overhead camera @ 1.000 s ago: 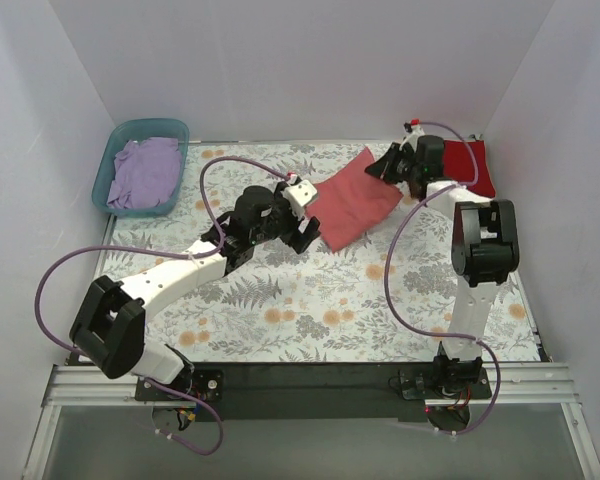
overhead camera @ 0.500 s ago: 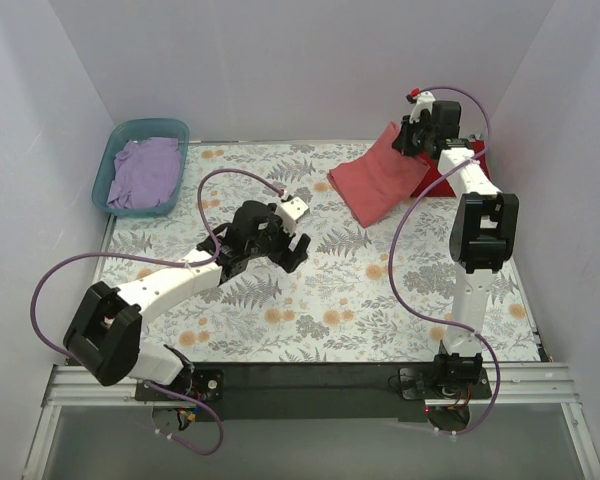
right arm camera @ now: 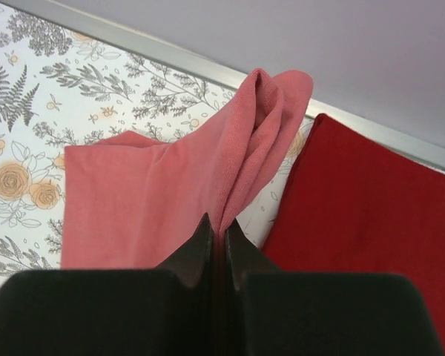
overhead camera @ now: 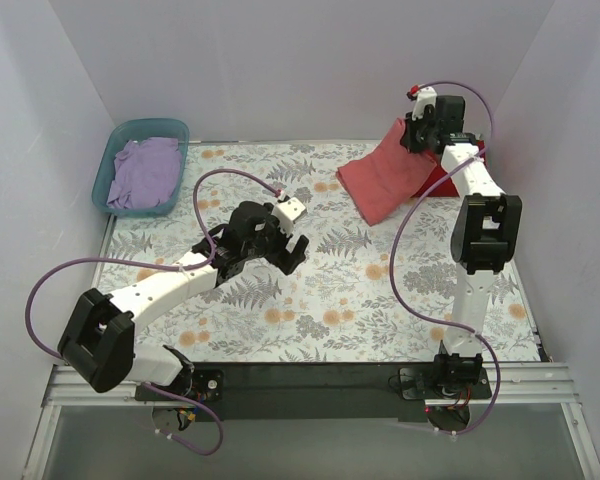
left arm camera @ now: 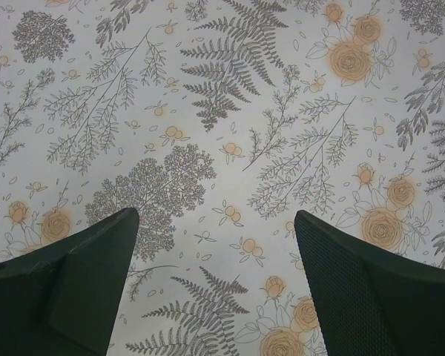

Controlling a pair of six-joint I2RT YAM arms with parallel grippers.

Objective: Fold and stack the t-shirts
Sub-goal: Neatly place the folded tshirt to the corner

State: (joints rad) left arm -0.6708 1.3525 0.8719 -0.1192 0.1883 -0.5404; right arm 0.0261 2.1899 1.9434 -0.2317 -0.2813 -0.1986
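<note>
right pincer (right arm camera: pixel 215 224) grips the salmon-pink cloth t-shirt (right arm camera: pixel 148 200), likely to stack it on the deep red t-shirt (right arm camera: pixel 371 215); left pincer (left arm camera: pixel 215 219) gapes wide.

left arm extended low, left gripper (left arm camera: pixel 215 222) spread wide; right arm reaching far and raised, right gripper (right arm camera: pixel 213 226) pinching the salmon-pink t-shirt (right arm camera: pixel 133 193).

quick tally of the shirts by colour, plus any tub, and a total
salmon-pink cloth t-shirt: 1
deep red cloth t-shirt: 1
lavender purple cloth t-shirt: 1
teal plastic tub: 1
total: 4 (3 t-shirts, 1 tub)
</note>
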